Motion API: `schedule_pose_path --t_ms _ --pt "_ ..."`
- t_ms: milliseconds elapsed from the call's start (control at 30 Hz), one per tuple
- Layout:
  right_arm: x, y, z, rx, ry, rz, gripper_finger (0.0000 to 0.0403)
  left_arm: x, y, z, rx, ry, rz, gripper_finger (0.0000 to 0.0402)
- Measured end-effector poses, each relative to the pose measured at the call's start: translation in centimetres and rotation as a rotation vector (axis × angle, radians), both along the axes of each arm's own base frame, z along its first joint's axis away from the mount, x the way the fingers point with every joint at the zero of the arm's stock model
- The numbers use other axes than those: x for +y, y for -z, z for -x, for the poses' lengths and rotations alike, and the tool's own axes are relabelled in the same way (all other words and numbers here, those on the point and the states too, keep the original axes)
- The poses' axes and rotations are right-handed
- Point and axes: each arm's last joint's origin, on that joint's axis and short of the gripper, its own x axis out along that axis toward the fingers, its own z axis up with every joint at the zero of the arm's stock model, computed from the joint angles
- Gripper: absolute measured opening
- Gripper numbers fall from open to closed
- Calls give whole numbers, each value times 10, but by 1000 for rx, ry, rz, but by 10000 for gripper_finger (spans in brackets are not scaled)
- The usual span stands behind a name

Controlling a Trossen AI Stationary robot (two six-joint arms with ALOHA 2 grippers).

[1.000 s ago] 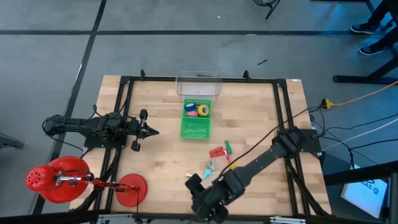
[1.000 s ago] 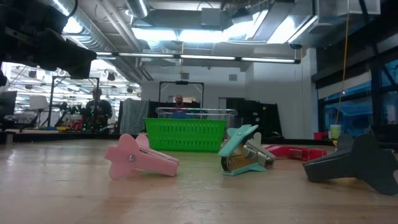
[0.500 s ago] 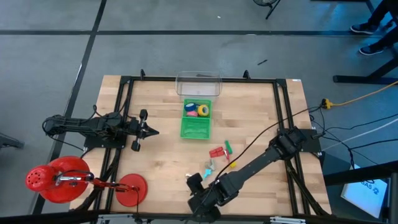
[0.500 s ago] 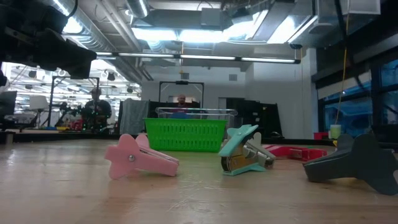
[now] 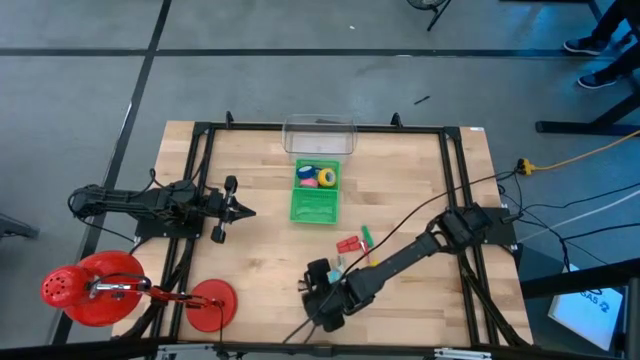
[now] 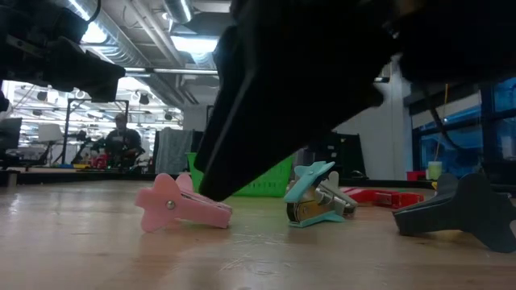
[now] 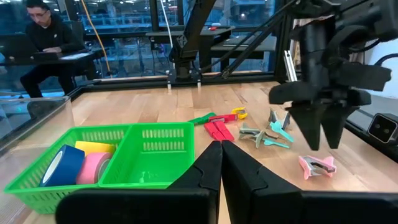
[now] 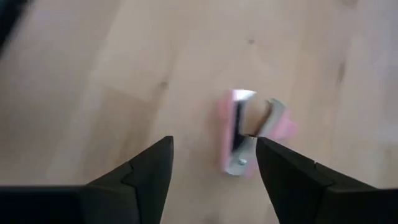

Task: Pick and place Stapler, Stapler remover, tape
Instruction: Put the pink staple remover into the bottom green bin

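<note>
High view: the right gripper hangs at the near edge of the table, well in front of the green basket, its arm stretched across from the right side. Its jaws stand open, holding nothing. In the right wrist view the two dark fingers sit either side of a gap, and the pink remover lies on the wood just beyond that gap, apart from both. Seen from the low view, the pink remover rests on the table in front of the basket, with a teal remover beside it and a dark one farther along.

Tape, blue, pink and yellow rolls, sits in the far compartment of the basket. A red stapler lies in front of the basket, between it and the removers.

The left gripper waits to the basket's left; its jaws are closed on nothing, fingers pressed together in the left wrist view.
</note>
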Motion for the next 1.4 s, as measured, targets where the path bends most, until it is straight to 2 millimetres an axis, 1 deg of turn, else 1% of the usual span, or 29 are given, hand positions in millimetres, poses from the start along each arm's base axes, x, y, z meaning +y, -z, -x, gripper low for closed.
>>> schedule_pose_path --t_ms 133,367,567,700,933,1067,1200,1400 --pt "-12 4 -4 -2 93 -6 216 0 0 0 0 0 0 5" --pt "-28 6 -13 39 148 -125 200 0 0 0 0 0 0 8" --pt "-38 6 -17 40 181 -135 198 0 0 0 0 0 0 4" --pt "-37 6 -18 41 176 -154 198 0 0 0 0 0 0 5" --pt "-34 13 -22 11 177 -156 198 0 0 0 -1 0 0 8" --pt "-37 14 -23 2 195 -126 198 0 0 0 -1 0 0 9" --pt "-42 14 -24 9 202 -132 198 0 0 0 0 0 0 6" --pt "-42 14 -24 9 198 -128 198 0 0 0 0 0 0 5"
